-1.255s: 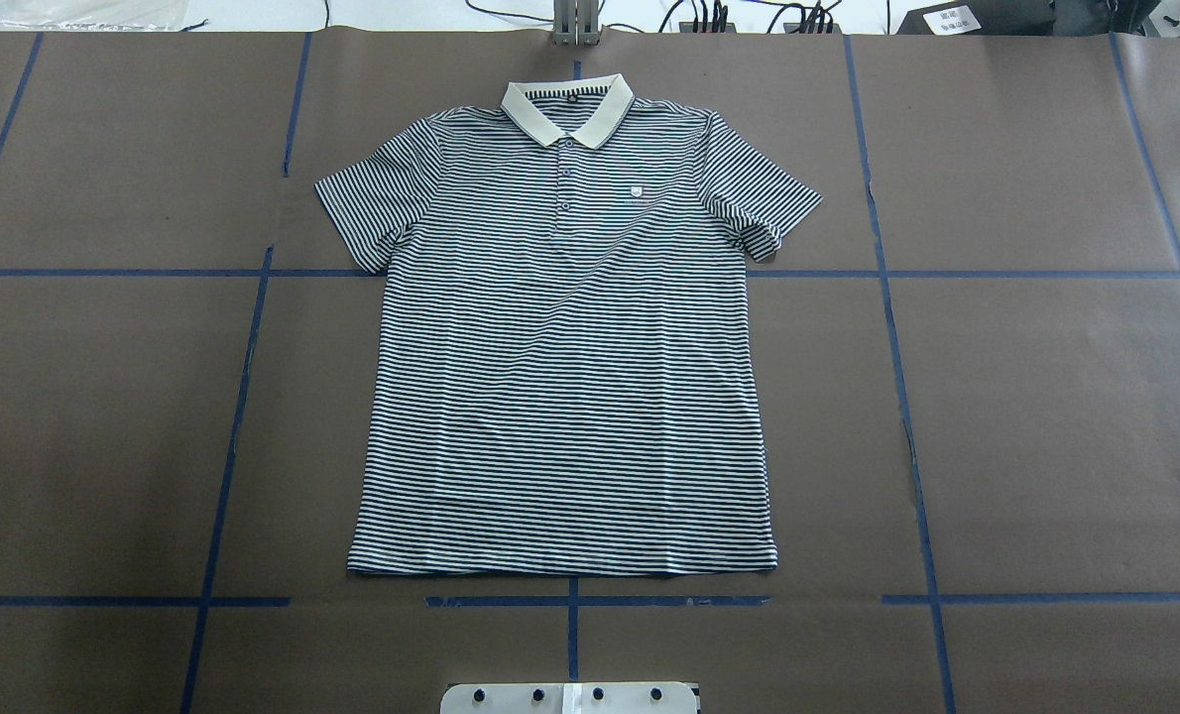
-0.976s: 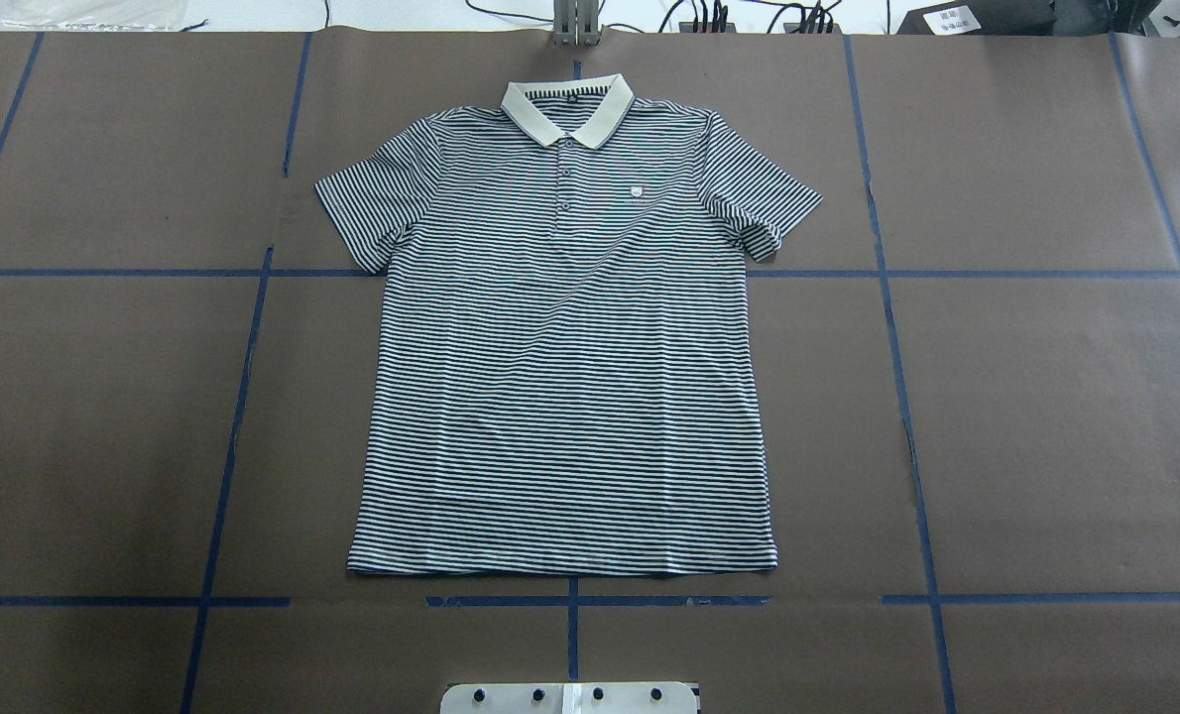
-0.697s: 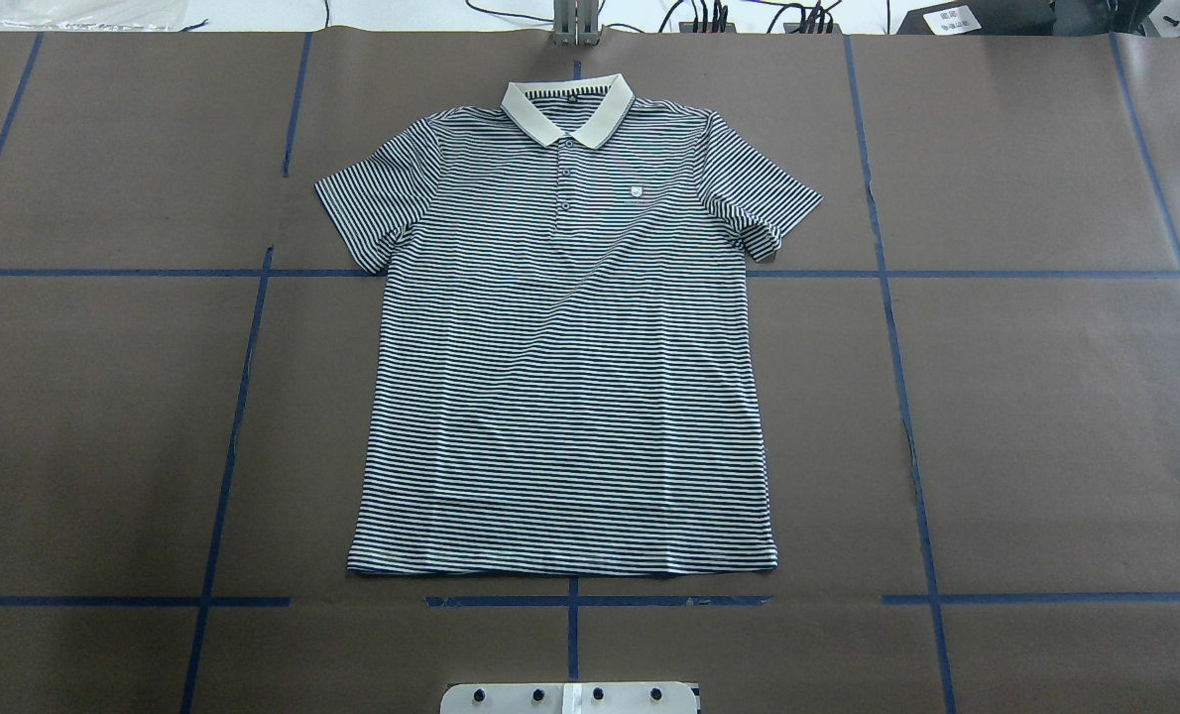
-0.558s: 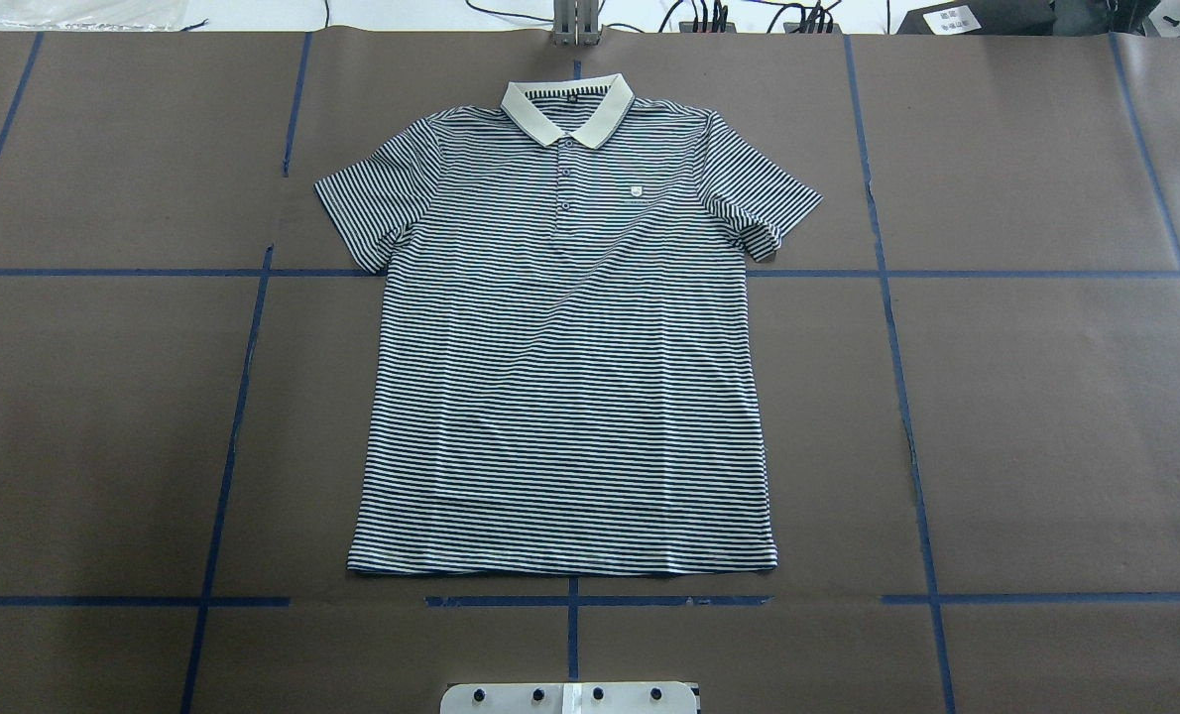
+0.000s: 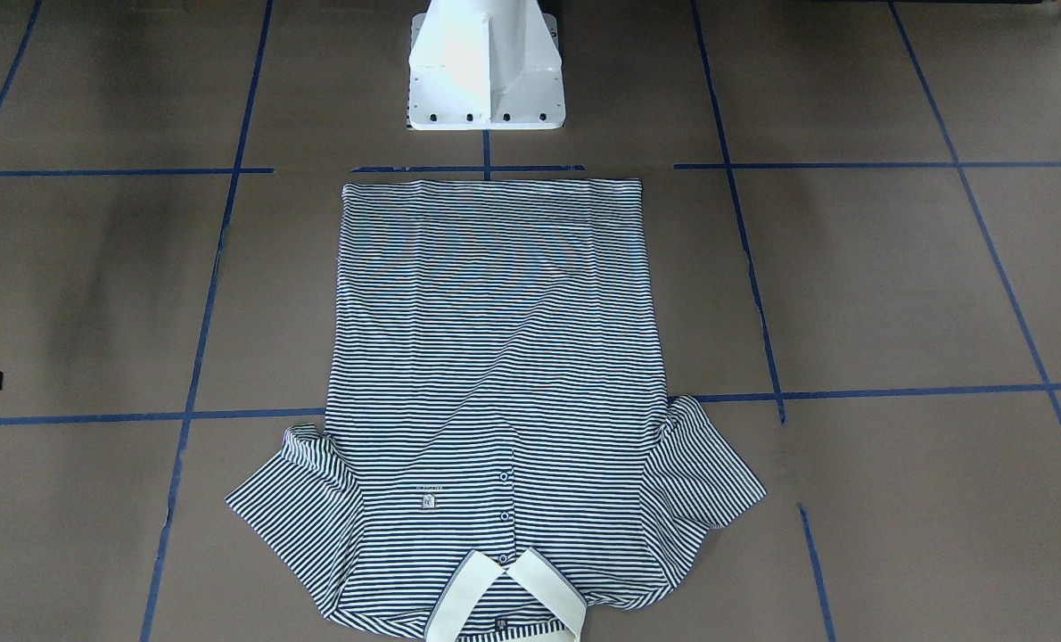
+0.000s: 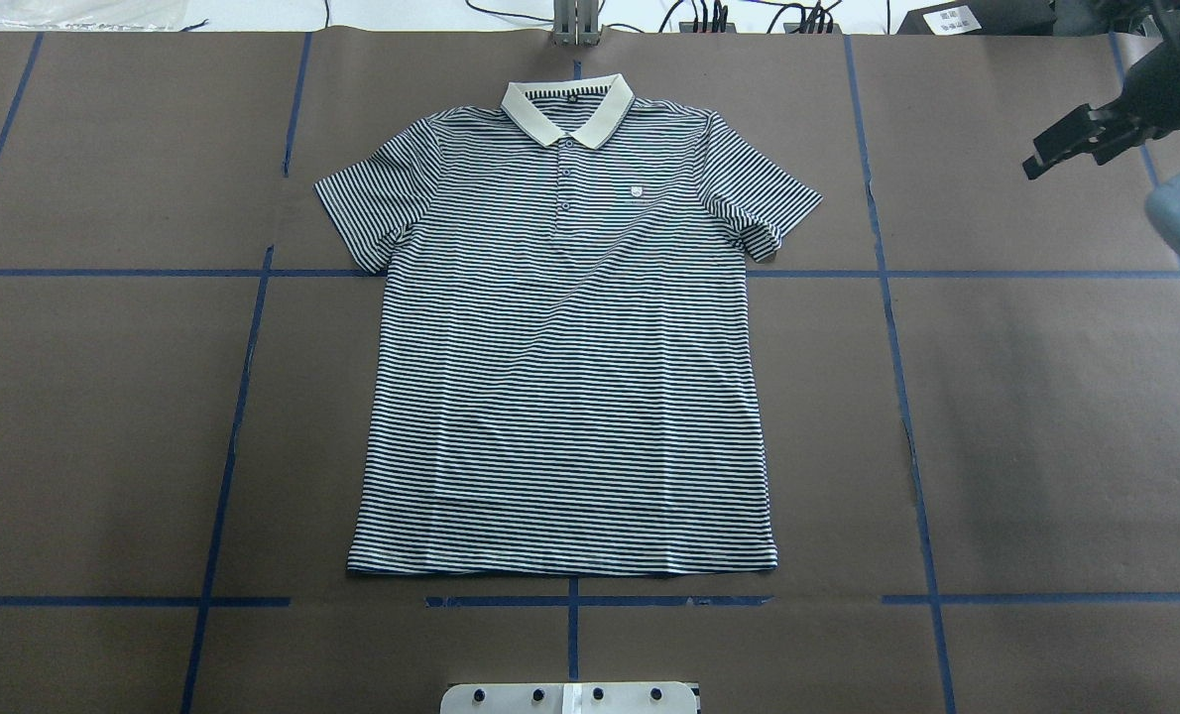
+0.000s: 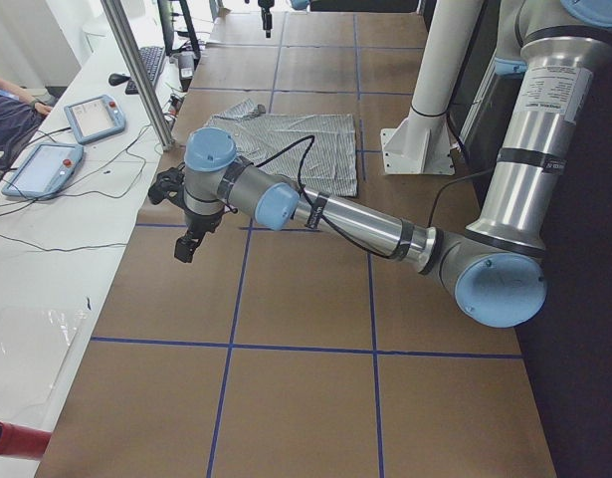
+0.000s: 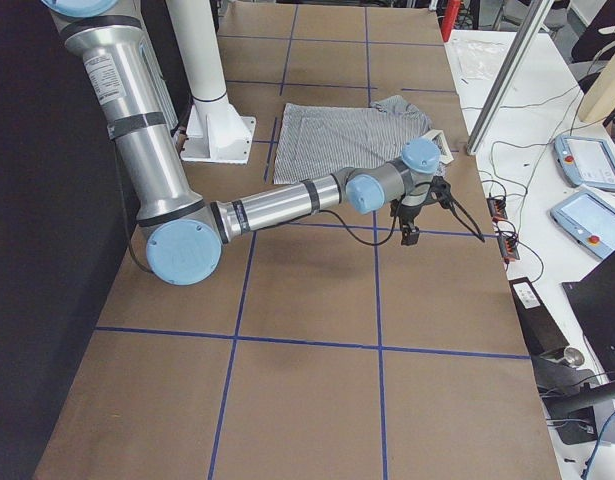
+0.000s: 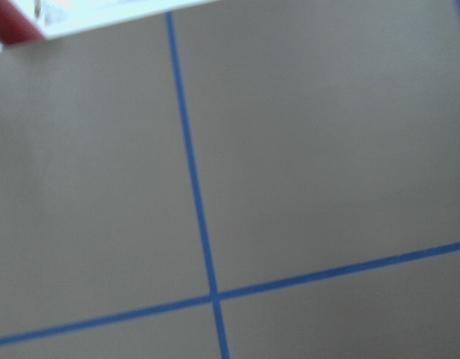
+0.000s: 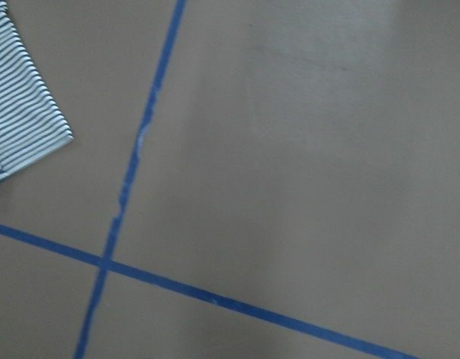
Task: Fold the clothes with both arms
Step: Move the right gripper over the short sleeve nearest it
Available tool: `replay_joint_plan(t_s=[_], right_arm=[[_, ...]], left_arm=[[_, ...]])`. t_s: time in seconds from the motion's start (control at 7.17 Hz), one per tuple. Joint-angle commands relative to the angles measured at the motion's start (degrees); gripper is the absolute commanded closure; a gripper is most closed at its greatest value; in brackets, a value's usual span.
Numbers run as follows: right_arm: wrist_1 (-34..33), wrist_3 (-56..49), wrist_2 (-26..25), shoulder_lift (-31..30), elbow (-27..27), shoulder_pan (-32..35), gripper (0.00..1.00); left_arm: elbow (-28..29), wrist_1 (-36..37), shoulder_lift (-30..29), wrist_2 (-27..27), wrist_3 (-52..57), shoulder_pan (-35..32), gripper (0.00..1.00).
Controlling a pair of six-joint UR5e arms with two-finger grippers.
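Polo shirt lies flat and face up in the middle of the bench, with its collar at the far edge and its hem nearest the white pedestal. The right claw hangs over bare bench well off to that side and carries nothing; how wide it stands I cannot tell. The left claw hovers well apart from the shirt, seemingly empty, and its opening cannot be judged. The step in hand looks like the approach to the first grasps. Each claw should come down on its own side, pinch both layers at matching points, lift level with the other and carry the cloth inward without dragging. The right sleeve looks slightly curled at its lower corner, so grasp clear of that
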Motion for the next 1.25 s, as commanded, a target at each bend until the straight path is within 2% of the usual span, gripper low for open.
replay_joint_plan(t_s=[0.0, 0.14, 0.28, 0.56, 0.7, 1.12], right_arm=[[14.85, 14.32, -3.67, 6.82, -10.50, -5.89, 0.00], [17.94, 21.53, -9.60, 10.27, -12.82, -9.13, 0.00], [18.15, 25.00, -15.23, 12.65, -14.67, -13.17, 0.01], [19.81, 29.04, -18.96, 17.13, -20.11, -16.62, 0.01], [24.00, 31.08, -19.50, 17.68, -23.79, -17.25, 0.01], [24.22, 31.10, -22.93, 17.68, -25.59, -19.45, 0.02]], left_arm=[[1.54, -2.14, -1.94, 0.01, -2.71, 3.36, 0.00], [2.51, -2.31, -2.99, 0.01, -6.38, 4.94, 0.00], [2.61, -2.31, -4.48, -0.08, -11.46, 6.60, 0.00], [2.08, -4.15, -4.41, 0.01, -16.25, 6.97, 0.00], [2.25, -4.25, -4.50, 0.10, -16.26, 6.97, 0.00], [1.82, -4.33, -4.59, -0.08, -18.97, 6.97, 0.00]])
